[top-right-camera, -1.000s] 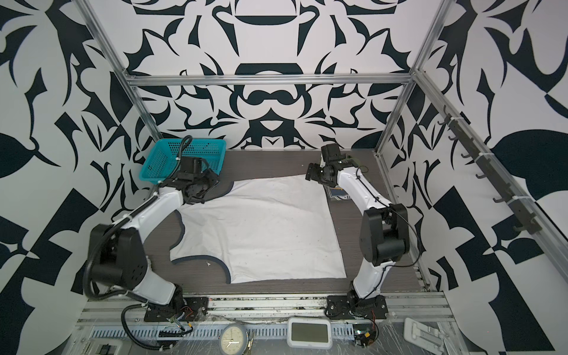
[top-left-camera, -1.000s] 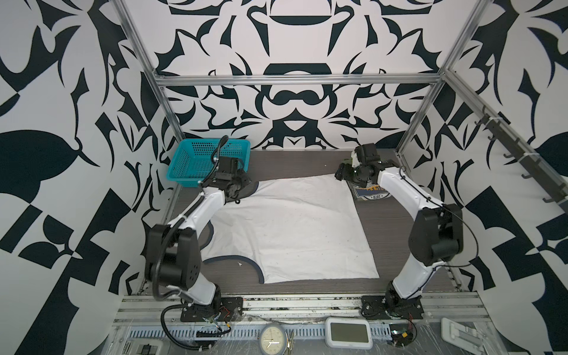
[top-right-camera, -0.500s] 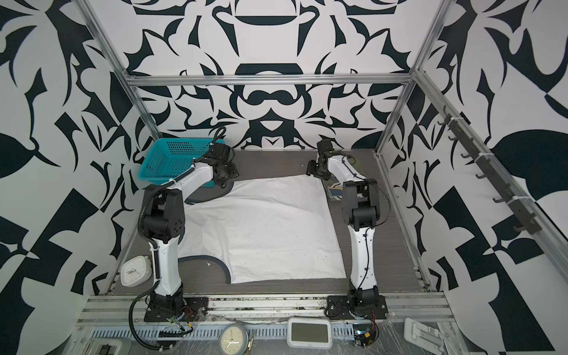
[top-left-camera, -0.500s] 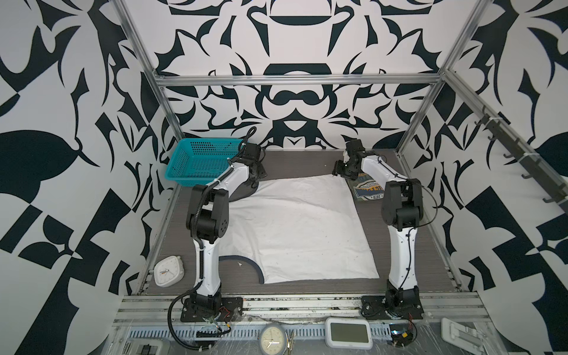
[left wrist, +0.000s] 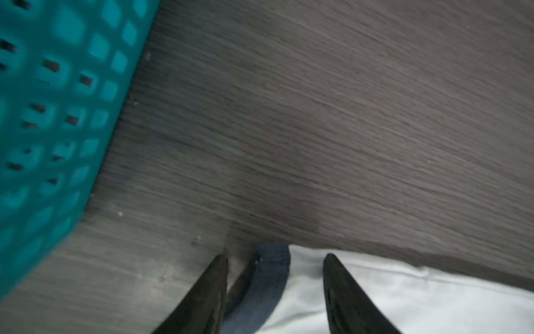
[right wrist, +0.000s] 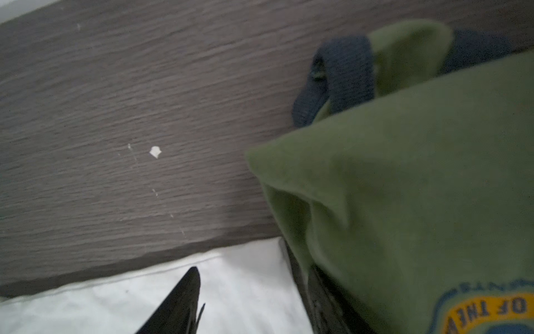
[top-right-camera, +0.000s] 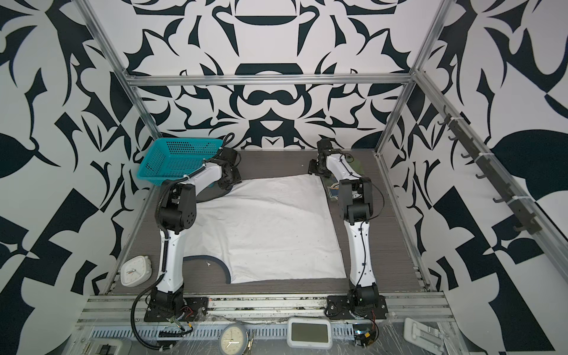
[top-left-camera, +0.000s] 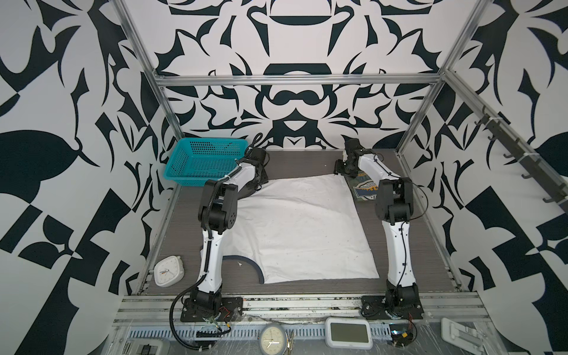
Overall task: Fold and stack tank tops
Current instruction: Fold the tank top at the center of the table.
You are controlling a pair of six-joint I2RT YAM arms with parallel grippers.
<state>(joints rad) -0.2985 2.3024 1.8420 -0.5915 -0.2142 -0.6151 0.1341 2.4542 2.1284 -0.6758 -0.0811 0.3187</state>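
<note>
Teal plastic mesh basket (left wrist: 43,115): just outboard of my left gripper (left wrist: 276,257), not touching. My left fingers (left wrist: 208,295) stand partly apart, tips down at the far corner of the white cloth tank top with navy trim (left wrist: 375,300). The trim strip lies between them, nothing pinched. The shirt lies spread flat on the dark wood-grain tabletop (left wrist: 318,115), reaching across to my right gripper (right wrist: 252,271). My right fingers (right wrist: 179,303) are also partly apart, gripping nothing. One is over the white corner, the other half hidden under the edge of the olive green cloth tank top with dark blue trim (right wrist: 404,188), which lies folded just beside.
</note>
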